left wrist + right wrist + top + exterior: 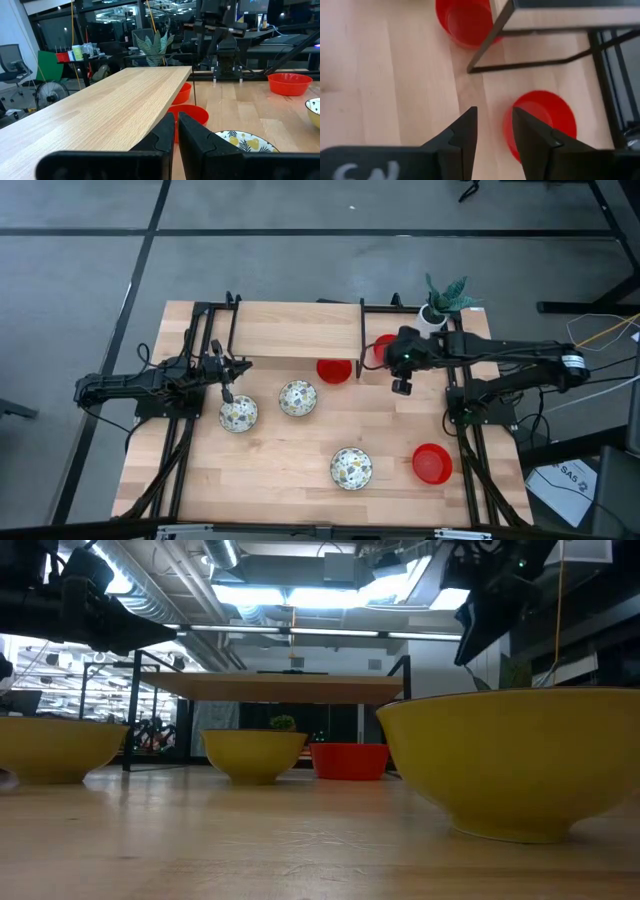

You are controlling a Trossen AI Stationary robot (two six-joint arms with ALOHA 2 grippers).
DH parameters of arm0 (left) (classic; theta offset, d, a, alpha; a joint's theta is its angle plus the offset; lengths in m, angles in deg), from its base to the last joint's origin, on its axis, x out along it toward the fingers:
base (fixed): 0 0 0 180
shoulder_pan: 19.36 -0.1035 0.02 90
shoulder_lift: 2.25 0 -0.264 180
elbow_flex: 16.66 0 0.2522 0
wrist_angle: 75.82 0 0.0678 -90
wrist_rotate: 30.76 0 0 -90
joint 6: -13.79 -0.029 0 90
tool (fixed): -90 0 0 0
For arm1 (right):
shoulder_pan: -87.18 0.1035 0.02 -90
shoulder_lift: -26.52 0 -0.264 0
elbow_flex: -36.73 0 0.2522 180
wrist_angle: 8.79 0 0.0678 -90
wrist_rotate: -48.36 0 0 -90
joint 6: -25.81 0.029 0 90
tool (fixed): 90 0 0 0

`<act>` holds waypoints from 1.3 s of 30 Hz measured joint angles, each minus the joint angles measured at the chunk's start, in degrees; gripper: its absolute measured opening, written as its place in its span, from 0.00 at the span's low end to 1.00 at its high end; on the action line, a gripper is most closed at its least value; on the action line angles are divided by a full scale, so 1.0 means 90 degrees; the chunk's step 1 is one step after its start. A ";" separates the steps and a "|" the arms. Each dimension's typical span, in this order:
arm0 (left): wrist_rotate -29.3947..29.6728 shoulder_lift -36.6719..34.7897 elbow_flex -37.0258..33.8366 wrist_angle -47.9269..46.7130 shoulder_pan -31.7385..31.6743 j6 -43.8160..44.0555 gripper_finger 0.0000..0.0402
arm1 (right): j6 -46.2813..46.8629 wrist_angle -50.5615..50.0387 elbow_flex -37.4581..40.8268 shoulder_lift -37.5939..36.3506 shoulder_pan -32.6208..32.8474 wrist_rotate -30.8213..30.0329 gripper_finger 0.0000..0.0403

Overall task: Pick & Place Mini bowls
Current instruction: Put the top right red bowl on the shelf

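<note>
We're getting even, soft overhead light; ceiling lights (300, 595) glare at the top of the low view, where the nearest bowl (510, 760) looks blurry.

Three mini bowls are plain red (432, 463); three are white with green-yellow speckled floral pattern (351, 468).

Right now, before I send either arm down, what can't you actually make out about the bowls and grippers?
- Red bowl by the shelf leg: high view, partly covered by the right gripper.
- Red bowl: high view, far half under the shelf.
- Patterned bowl: left gripper overlaps its rim; contact unclear.
- Low view: the near bowl blocks the table's right side.
</note>
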 joint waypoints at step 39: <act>-0.0001 0.0002 -0.0001 -0.0002 -0.0002 0.0000 0.05 | -0.0118 0.1378 0.1693 0.0229 -0.1348 0.0455 0.30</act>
